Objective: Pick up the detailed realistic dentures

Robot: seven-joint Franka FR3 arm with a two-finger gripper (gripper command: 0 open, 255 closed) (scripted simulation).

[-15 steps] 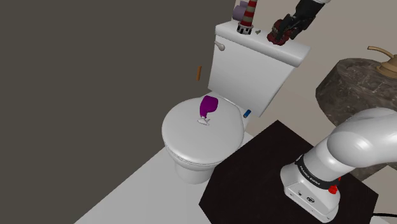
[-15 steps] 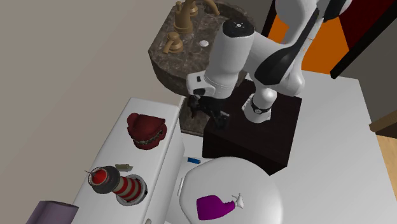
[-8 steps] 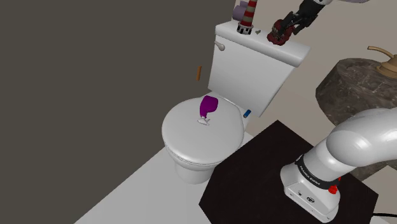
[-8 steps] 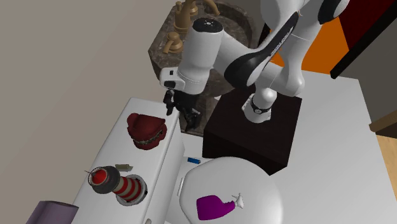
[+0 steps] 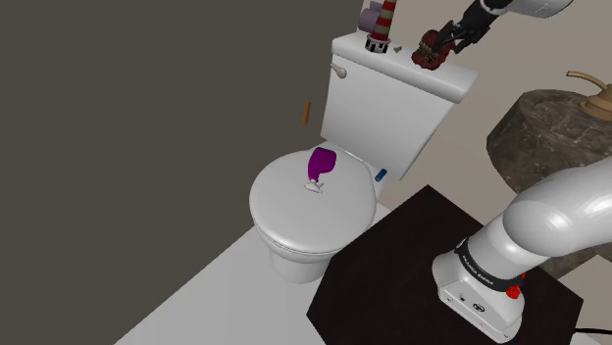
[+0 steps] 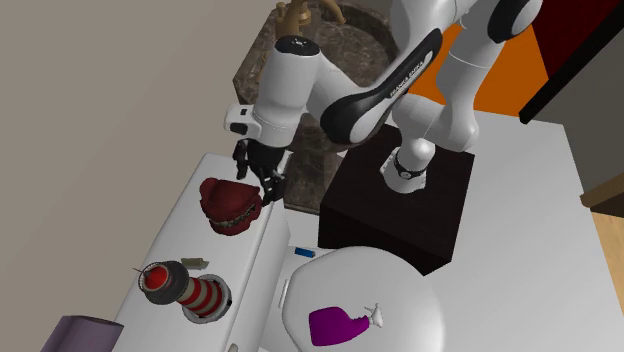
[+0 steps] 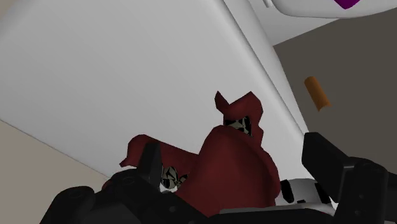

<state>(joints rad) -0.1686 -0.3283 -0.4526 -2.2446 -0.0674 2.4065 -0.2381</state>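
Observation:
The dentures (image 5: 429, 51) are a dark red lump with pale teeth, lying on the white toilet tank lid (image 5: 392, 67) near its end toward the shoulder view's right. My black gripper (image 5: 457, 32) hangs open just beside and above them. In the second exterior view the gripper (image 6: 267, 180) is at the lid's edge, right next to the dentures (image 6: 231, 204). In the wrist view the dentures (image 7: 232, 156) lie between the spread fingers (image 7: 331, 162), which do not clasp them.
A red-and-white striped object (image 6: 200, 293) and a purplish box (image 6: 75, 335) stand at the tank's other end. A purple item (image 5: 320, 165) lies on the toilet lid (image 5: 294, 211). A stone counter with a brass tap (image 5: 591, 98) is beside the black stand (image 5: 402, 279).
The arm has swung from beside the stand over to the tank lid, bringing the gripper close to the dentures. The fingers stayed open. The dentures have not moved.

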